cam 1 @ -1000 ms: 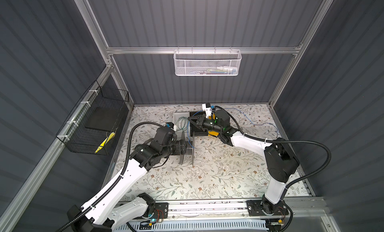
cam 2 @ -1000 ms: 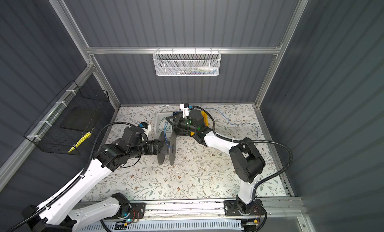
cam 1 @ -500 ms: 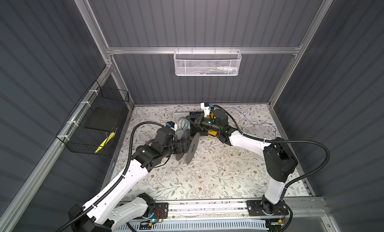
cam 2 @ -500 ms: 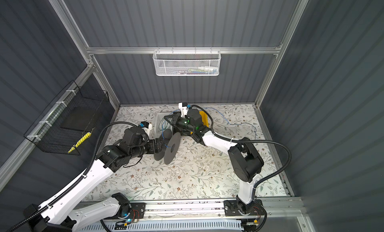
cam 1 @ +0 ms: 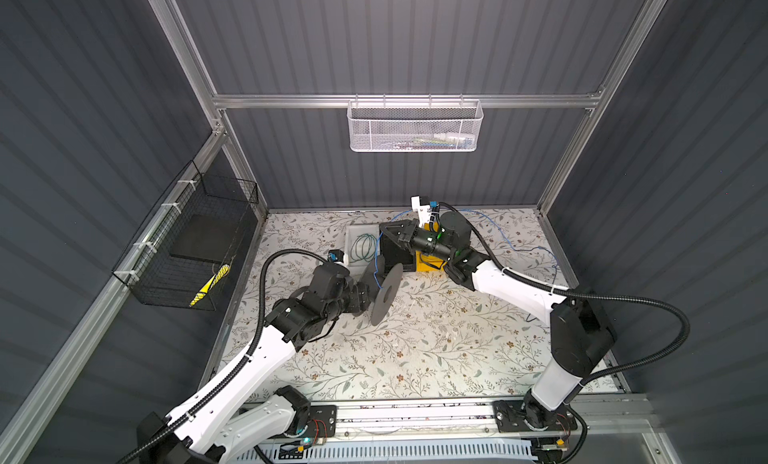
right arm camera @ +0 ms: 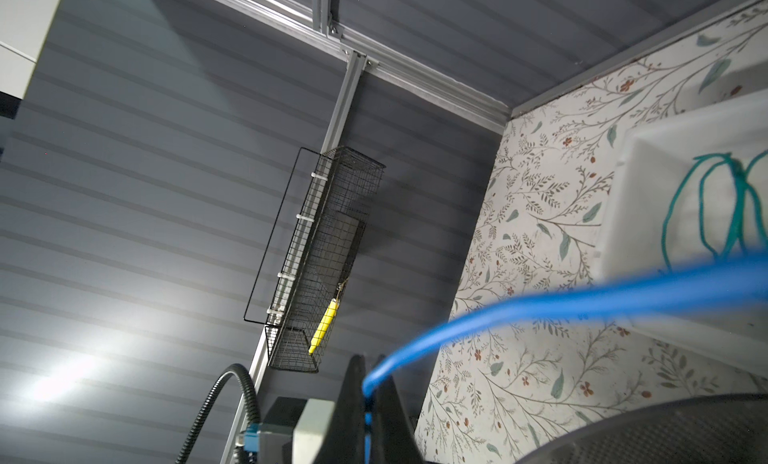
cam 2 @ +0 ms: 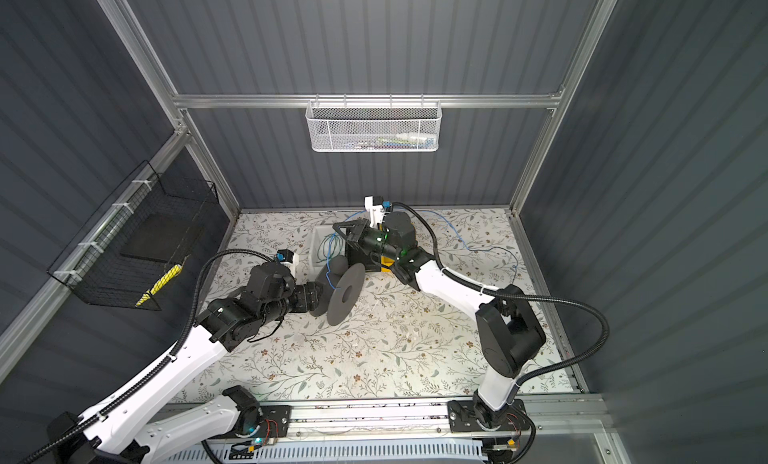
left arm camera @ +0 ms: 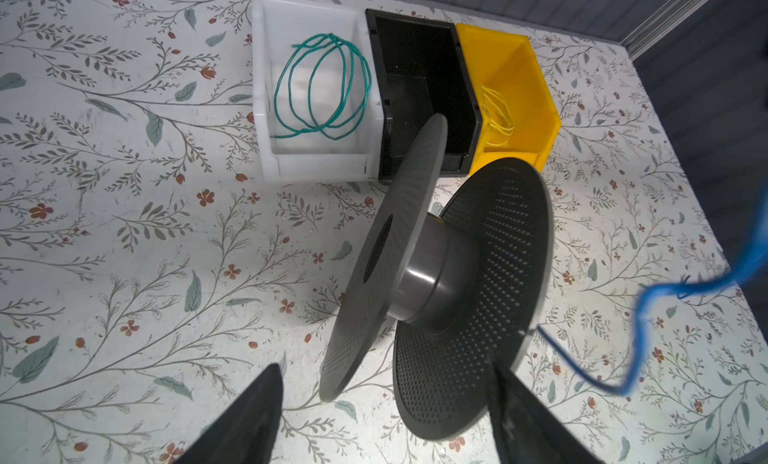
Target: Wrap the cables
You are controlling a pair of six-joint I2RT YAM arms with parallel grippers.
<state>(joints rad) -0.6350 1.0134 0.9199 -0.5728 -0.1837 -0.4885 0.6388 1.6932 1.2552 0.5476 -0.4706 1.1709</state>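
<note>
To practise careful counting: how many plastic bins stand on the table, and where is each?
3, side by side in a row: white bin at one end, black bin in the middle, yellow bin at the other end. None seems hidden.

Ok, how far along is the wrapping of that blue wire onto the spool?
Barely started. Seemingly done: a green coil lies in the white bin, a yellow coil in the yellow bin. In hand: the right gripper is shut on the blue wire; the spool sits tilted at the left gripper's spread fingers. Left: the spool's hub is bare, and most of the wire trails loose over the table.
</note>
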